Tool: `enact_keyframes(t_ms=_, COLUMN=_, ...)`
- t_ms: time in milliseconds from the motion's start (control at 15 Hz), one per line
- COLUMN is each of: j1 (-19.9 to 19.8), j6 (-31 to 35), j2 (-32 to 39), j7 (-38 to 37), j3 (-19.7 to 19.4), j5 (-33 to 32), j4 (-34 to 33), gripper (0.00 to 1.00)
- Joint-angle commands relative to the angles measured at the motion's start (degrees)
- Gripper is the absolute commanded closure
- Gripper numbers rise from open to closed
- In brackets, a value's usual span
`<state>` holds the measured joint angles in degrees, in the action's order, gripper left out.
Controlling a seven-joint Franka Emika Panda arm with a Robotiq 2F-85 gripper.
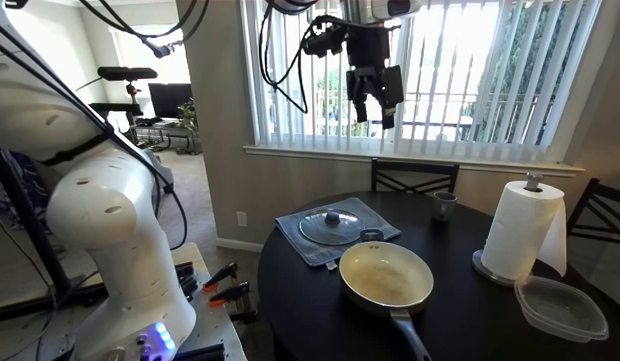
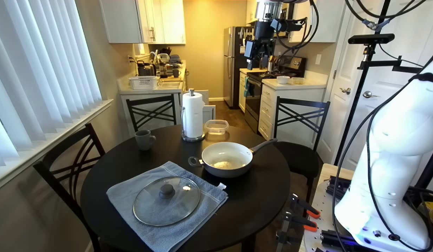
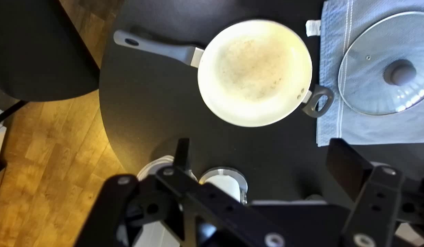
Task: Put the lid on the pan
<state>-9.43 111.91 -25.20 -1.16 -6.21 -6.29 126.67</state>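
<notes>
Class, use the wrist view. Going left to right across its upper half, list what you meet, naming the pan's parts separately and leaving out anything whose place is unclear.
Dark chair seat, the pan's long handle, the pan's round body, the pan's loop handle, the glass lid.

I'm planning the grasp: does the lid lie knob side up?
Yes; in an exterior view the knob stands up from the middle of the glass lid, which lies on the blue cloth.
</notes>
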Motion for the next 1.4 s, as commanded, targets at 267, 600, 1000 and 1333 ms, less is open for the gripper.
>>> enact_keyframes(t_ms=267, j1=5.9, j6=12.5, j2=13.4, j7=-1.0, j3=7.2, j5=-3.6, j4=-5.6, gripper=0.00)
enact_keyframes(t_ms=600, j1=11.5, j6=10.8, j2=22.2, j7=1.8, j3=10.6, j5=-3.0, j4=-7.7, gripper=0.00)
enact_keyframes(t_ms=1000, j1=15.1, j6=6.9, j2=27.8, j7=7.0, j3=12.4, j5=-4.1, j4=-10.2, gripper=0.00)
enact_keyframes(t_ms=1333, j1=15.3, j6=9.0, j2=27.2, j7=3.6, j3=12.1, j5=-3.1, j4=-8.4, gripper=0.00)
